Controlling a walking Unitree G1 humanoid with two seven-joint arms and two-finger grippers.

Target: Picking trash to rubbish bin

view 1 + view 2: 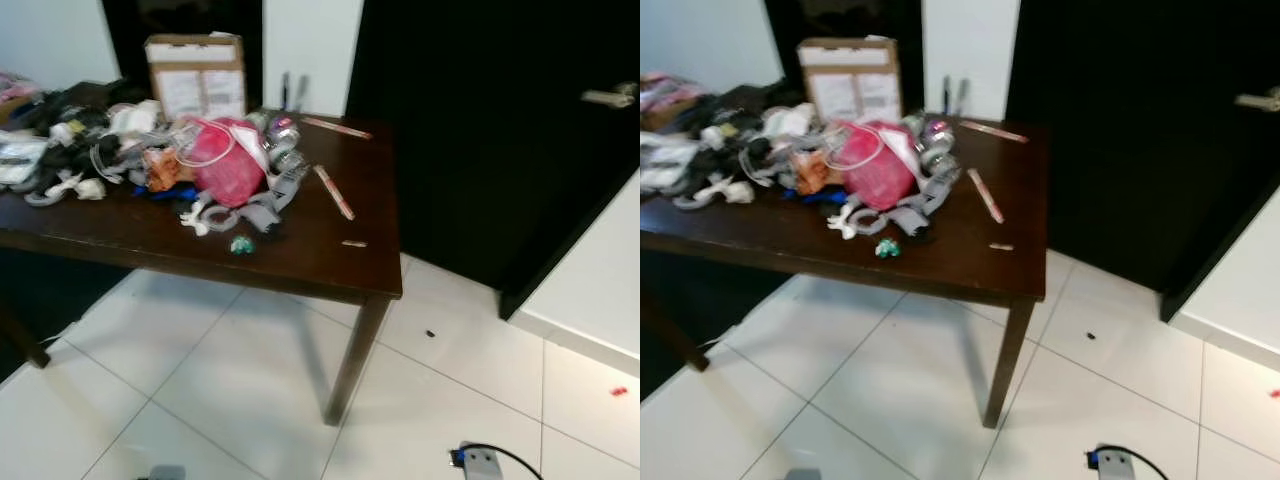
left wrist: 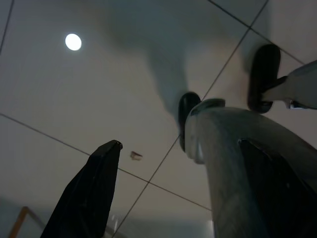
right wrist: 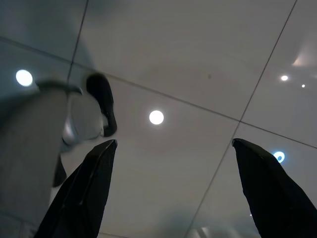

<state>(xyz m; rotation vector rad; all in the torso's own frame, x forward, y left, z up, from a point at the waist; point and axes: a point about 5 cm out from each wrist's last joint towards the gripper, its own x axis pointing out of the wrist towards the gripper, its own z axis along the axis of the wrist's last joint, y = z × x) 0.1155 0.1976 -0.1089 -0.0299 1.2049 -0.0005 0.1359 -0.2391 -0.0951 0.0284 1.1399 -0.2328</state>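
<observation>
A dark desk [image 1: 300,262] heaped with trash stands on white floor tiles [image 1: 230,390] beside a black door [image 1: 500,130].

Along the desk's left edge lie tangled black and white scraps [image 1: 70,150]; a cardboard box [image 1: 197,77] stands at the back edge; a pink bag [image 1: 232,160] sits mid-desk, with thin sticks [image 1: 333,191] toward the right edge. The left gripper [image 2: 188,188] hangs over the tiles, fingers spread as far as can be told. The right gripper [image 3: 173,188] hangs likewise, fingers spread and holding nothing.

A dark wooden table [image 1: 330,270] stands on white floor tiles [image 1: 230,390] beside a black door [image 1: 480,120].
</observation>
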